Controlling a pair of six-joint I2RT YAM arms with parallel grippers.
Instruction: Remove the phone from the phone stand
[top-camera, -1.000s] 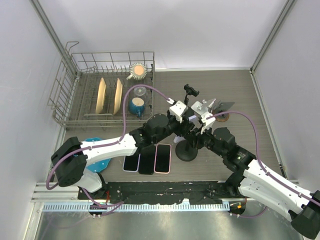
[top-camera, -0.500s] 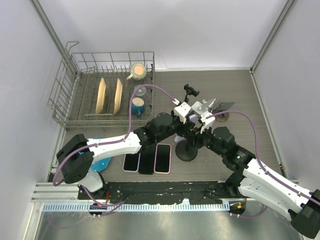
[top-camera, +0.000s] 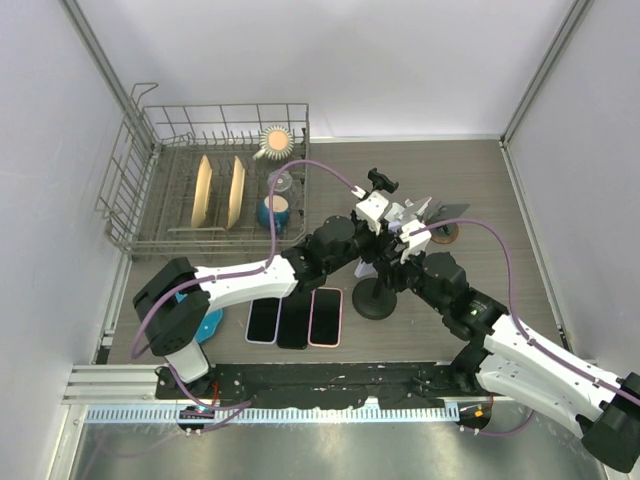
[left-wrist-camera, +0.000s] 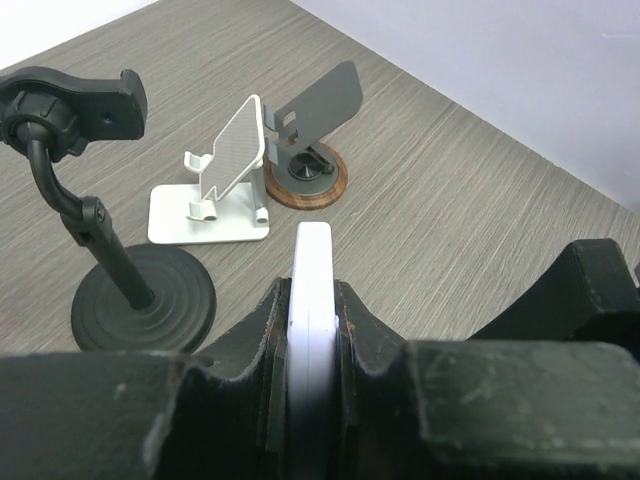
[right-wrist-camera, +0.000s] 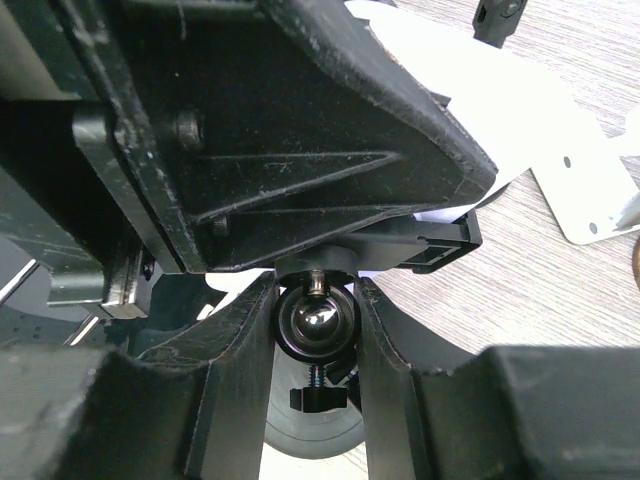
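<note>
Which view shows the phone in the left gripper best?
Left wrist: the white phone sits edge-on, clamped in the left gripper. Top external mostly hides it beneath that gripper. Right wrist shows only a broad white part behind black housing, unidentifiable.

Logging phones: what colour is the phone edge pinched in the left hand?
White phone, best in left wrist view.

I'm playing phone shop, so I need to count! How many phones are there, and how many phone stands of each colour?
Phones: 4 (three lying flat, plus one white-edged phone in the left pincer)
Black phone stand: 1 (in the right pincer)
White phone stand: 1
Grey phone stand: 1
Total: 7
</note>
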